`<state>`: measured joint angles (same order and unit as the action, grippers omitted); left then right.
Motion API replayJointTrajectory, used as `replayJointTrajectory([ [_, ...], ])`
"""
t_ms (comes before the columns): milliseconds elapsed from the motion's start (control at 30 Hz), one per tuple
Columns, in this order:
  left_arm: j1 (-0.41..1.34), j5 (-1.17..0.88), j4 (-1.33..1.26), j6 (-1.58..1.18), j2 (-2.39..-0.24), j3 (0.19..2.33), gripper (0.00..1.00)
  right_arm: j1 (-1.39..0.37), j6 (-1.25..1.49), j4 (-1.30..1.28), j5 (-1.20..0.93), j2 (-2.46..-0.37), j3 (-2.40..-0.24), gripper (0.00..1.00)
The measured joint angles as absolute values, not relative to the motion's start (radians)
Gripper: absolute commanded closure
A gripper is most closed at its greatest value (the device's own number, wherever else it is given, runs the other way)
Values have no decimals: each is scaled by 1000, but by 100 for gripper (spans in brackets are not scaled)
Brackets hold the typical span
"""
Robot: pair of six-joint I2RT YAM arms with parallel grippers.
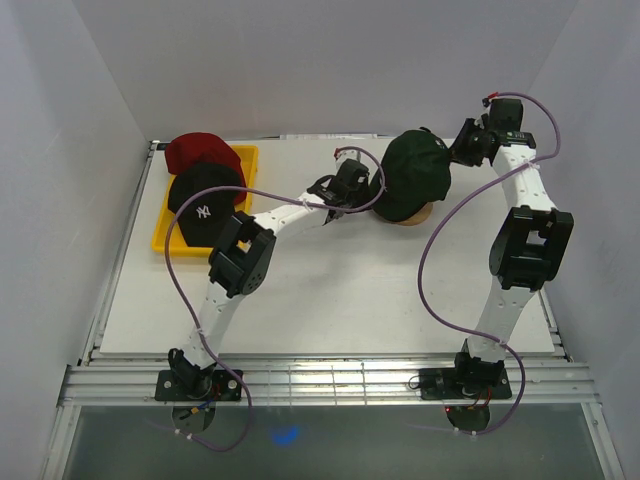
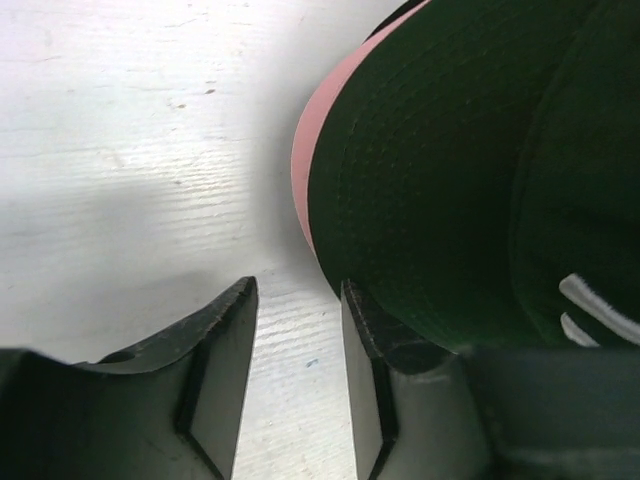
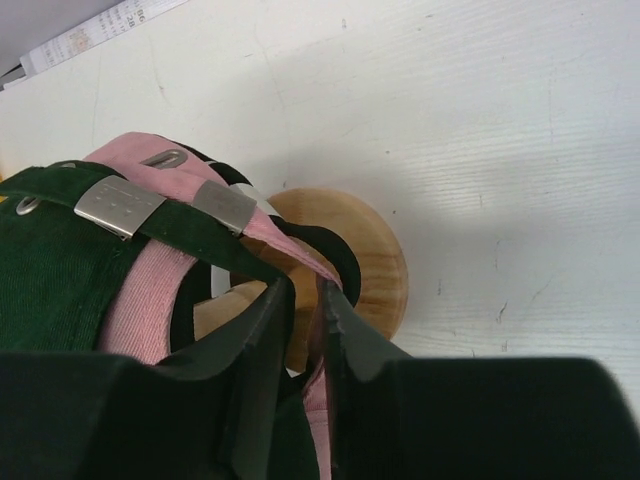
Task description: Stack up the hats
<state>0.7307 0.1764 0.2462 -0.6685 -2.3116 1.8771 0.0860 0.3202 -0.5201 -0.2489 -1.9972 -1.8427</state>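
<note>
Sitting on a mushroom-shaped wooden stand (image 3: 370,250) toward the far right of the white tabletop (image 1: 330,290), a dark green fabric baseball cap (image 1: 415,170) covers a pale pink fabric cap (image 2: 303,170) and a black one. The pink brim shows only as a thin strip just under the green brim. White stitching marks the green crown.

The left gripper (image 2: 298,295) sits low at the brim side of the three caps. Its jaws stand partly open with bare tabletop between them and hold nothing. The green brim lies against the tip of one finger (image 2: 365,320).

The right gripper (image 3: 305,295) is at the back of the caps, where the adjuster straps cross above the stand. A green strap with a metal buckle lies on top, a pink one just below it, and a black strap loop beneath. The jaws are nearly together, leaving a narrow slit, and the pink strap runs into it. Whether the strap is pinched or merely lies there cannot be told.

Well apart at the far left, a yellow plastic tray (image 1: 160,243) holds a black cap with a white logo (image 1: 205,205). That cap partly overlaps a dark red cap (image 1: 200,150) behind it.
</note>
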Motion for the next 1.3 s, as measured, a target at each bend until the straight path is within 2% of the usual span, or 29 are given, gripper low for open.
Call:
replayJointTrajectory([
  [200,731,210,255,-665,-2210,1764,39,91,323,-554,-242,-1997,-1887,65],
  [367,731,227,252,-656,-2112,1709,39,91,331,-559,-246,-1997,-1914,63],
  [667,731,253,238,-643,-1966,1654,38,91,339,-577,-246,-1996,-1940,48],
  [867,731,273,240,-625,-1911,1642,37,94,349,-578,-244,-1982,-1941,29],
  [1300,730,325,289,-572,-1782,1642,37,98,371,-580,-273,-1943,-1941,19],
])
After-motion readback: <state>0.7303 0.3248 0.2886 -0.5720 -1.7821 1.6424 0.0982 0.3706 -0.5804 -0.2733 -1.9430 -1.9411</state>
